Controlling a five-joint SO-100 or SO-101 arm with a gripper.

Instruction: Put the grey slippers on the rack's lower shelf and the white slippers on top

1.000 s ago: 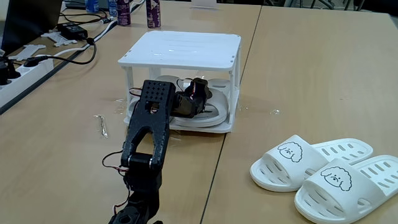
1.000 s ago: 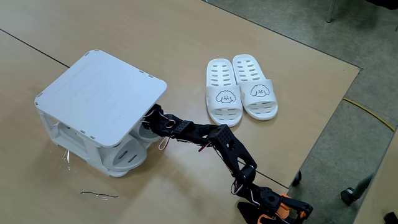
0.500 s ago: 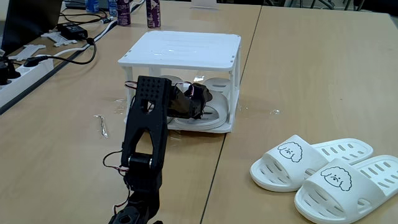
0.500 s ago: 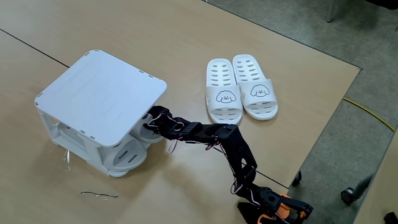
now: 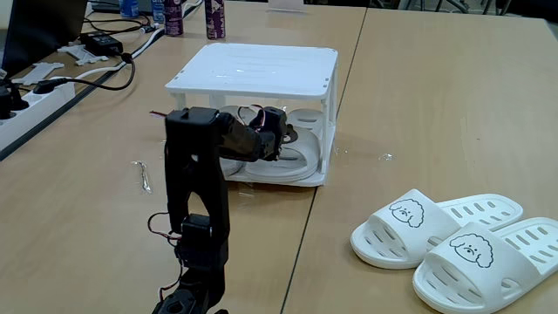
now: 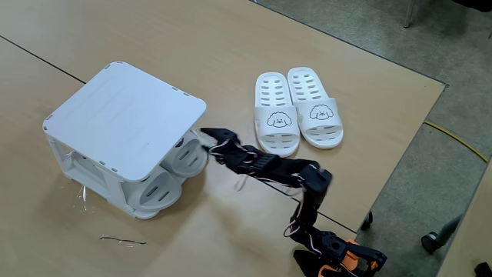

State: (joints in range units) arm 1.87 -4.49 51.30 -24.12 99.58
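Note:
The white rack [image 5: 253, 68] [image 6: 123, 115] stands on the wooden table. Both grey slippers [image 5: 292, 157] [image 6: 187, 158] lie side by side on its lower shelf, heels poking out of the open side. My gripper [image 5: 281, 133] [image 6: 206, 136] hovers just outside that opening, close to the nearer grey slipper's heel, with nothing in it. Its jaws are too dark and small to read. The white slippers [image 5: 453, 237] [image 6: 297, 109] sit as a pair on the table, well apart from the rack. Nothing lies on the rack's top.
A bent wire [image 5: 142, 174] [image 6: 123, 241] lies on the table near the rack. Bottles [image 5: 214, 17], cables and a power strip [image 5: 35, 92] crowd the far left. The table edge [image 6: 400, 146] runs close behind the white slippers.
The arm has drawn back out of the rack: its elbow rose and the gripper slid away from the lower shelf. The grey slippers stayed on the shelf.

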